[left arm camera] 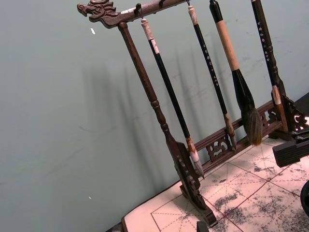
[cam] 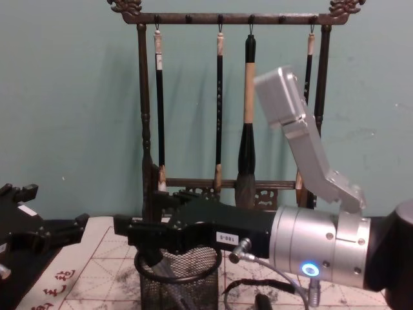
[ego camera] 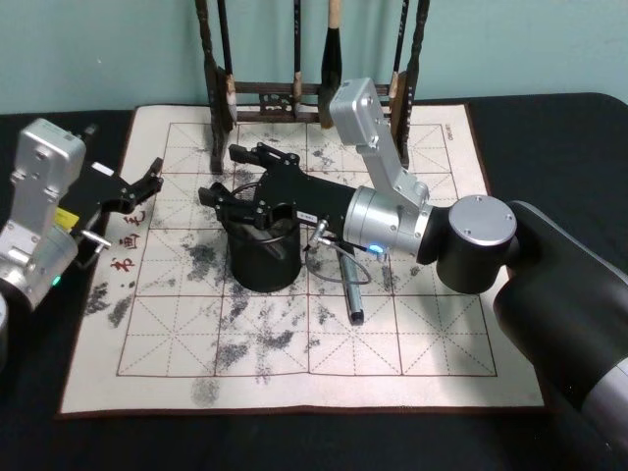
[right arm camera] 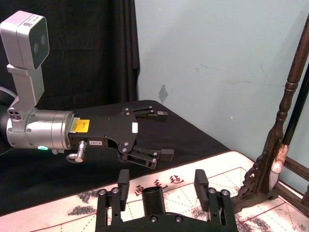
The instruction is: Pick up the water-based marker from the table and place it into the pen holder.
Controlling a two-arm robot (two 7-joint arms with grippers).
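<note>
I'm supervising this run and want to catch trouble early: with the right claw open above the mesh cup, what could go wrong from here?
1. The right claw hangs open close over the rim of the pen holder; a sideways move could knock the cup over.
2. A marker lies on the mat beside the holder, under the right wrist, with the wrist cable looped by it; the cable might snag and drag it.

A staged calligraphy corner in a lab-like room: a dark table (ego camera: 549, 128) carries an ink-stained, red-gridded practice mat (ego camera: 422, 334). At 12 o'clock, a carved wooden rack (cam: 226, 18) of hanging brushes (cam: 248, 97) stands against a bare teal wall (cam: 64, 97).
</note>
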